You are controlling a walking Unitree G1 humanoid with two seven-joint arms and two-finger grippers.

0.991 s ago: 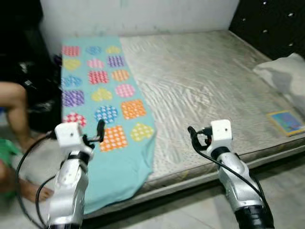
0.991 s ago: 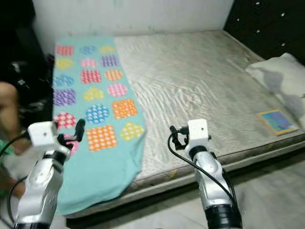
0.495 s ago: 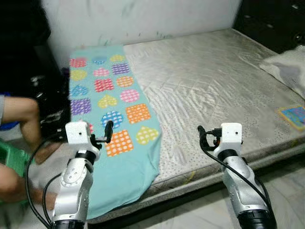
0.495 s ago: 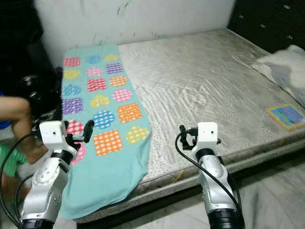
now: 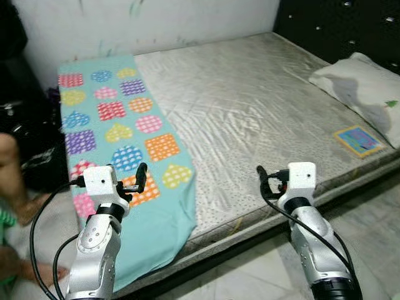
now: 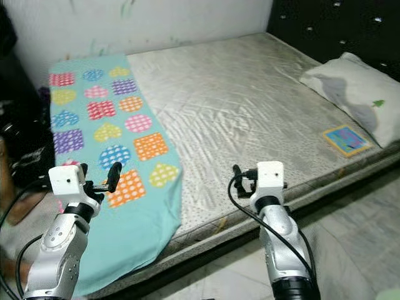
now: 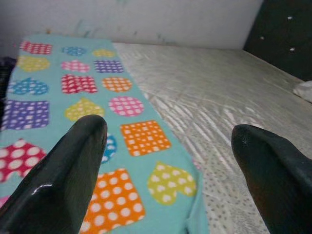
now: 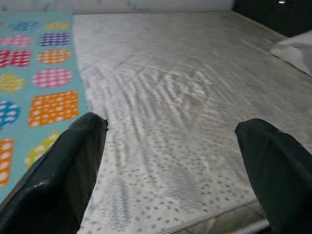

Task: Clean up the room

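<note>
A turquoise blanket with dotted colourful patches covers the left strip of the grey mattress and hangs over its front edge. A white pillow lies at the right end, and a small yellow-edged book lies in front of it. My left gripper is open, held above the blanket's near end with nothing between its fingers. My right gripper is open too, empty, just before the mattress's front edge.
A person's leg and foot are at the far left beside dark clutter. A black padded headboard stands behind the pillow. A white wall runs along the bed's far side, and pale tiled floor lies in front.
The camera has swung right, so more of the pillow and book show and the person has slid toward the left edge. Both grippers hold the same open pose.
</note>
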